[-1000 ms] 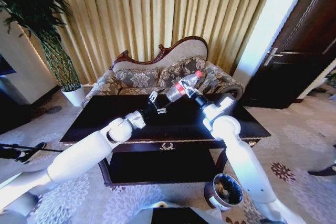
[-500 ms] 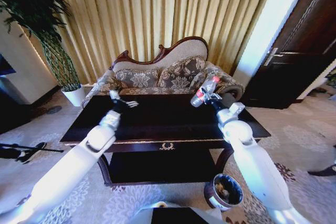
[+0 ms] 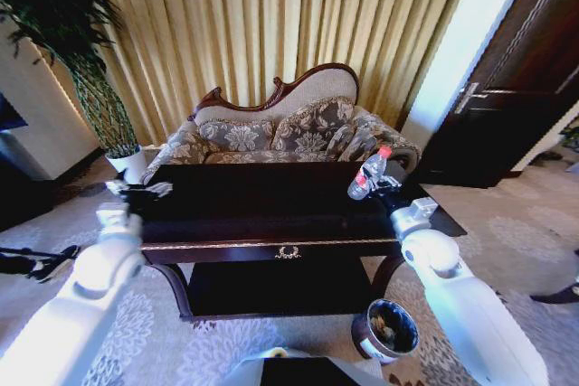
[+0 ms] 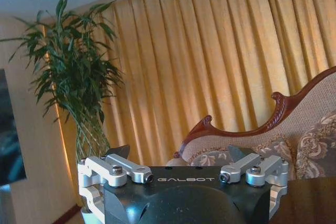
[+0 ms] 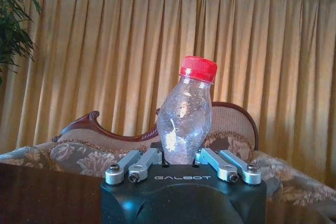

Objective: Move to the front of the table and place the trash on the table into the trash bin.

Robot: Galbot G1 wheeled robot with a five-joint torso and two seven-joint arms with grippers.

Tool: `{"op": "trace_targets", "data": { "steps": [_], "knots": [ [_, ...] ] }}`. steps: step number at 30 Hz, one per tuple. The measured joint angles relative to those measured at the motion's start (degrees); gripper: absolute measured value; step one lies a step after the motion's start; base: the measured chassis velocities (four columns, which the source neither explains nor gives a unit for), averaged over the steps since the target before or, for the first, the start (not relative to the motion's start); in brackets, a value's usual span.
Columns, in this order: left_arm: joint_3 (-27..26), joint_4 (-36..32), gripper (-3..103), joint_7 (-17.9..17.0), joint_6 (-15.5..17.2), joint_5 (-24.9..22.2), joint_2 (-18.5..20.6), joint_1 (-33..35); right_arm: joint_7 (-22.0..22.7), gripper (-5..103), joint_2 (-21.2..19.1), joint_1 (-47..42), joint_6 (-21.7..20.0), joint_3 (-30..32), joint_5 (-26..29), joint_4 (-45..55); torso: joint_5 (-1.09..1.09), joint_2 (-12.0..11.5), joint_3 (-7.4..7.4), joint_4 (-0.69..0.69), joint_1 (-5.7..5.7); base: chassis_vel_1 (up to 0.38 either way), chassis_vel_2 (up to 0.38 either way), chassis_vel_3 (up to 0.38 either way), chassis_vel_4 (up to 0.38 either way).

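The clear bottle (image 3: 370, 173) with red cap is clamped in the right gripper (image 3: 378, 183), held above the desk's (image 3: 262, 214) right end. The left gripper (image 3: 137, 191) is spread wide, empty, off the left edge. The trash bin (image 3: 386, 329) stands on the floor, right front.

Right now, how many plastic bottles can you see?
1. The bottle is held in the right gripper above the right end of the table, red cap up. Paper wads in the trash bin could hide another.
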Motion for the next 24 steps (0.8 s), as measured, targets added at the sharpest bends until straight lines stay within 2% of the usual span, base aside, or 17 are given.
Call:
{"op": "trace_targets", "data": {
  "steps": [5,8,16,24],
  "knots": [
    [-1.4,-3.0,100,0.4,1.2,-6.3,-0.4,1.7,1.4,22,0.4,-3.4,-0.6,0.7,0.9,1.9,0.01,0.0,0.01,-0.02,0.0,0.0,0.0,0.0,0.0],
    [-1.9,-3.9,100,0.7,1.6,-7.3,-0.6,2.3,1.6,22,0.8,-4.8,-1.1,1.6,1.0,3.0,0.01,0.0,0.01,-0.02,0.0,0.0,0.0,0.0,0.0],
    [-1.8,-4.4,100,3.8,-0.1,-7.0,-0.6,3.5,1.7,22,2.4,-8.1,-1.3,3.7,1.0,6.0,0.0,0.0,0.01,-0.01,0.0,0.0,0.0,0.0,0.0],
    [-1.4,-4.5,100,4.9,-0.9,-5.9,-0.8,4.1,1.7,21,4.2,-9.6,-1.3,4.3,0.5,7.8,0.0,0.0,0.01,-0.01,0.0,0.027,-0.027,-0.03,0.029]
  ]
}}
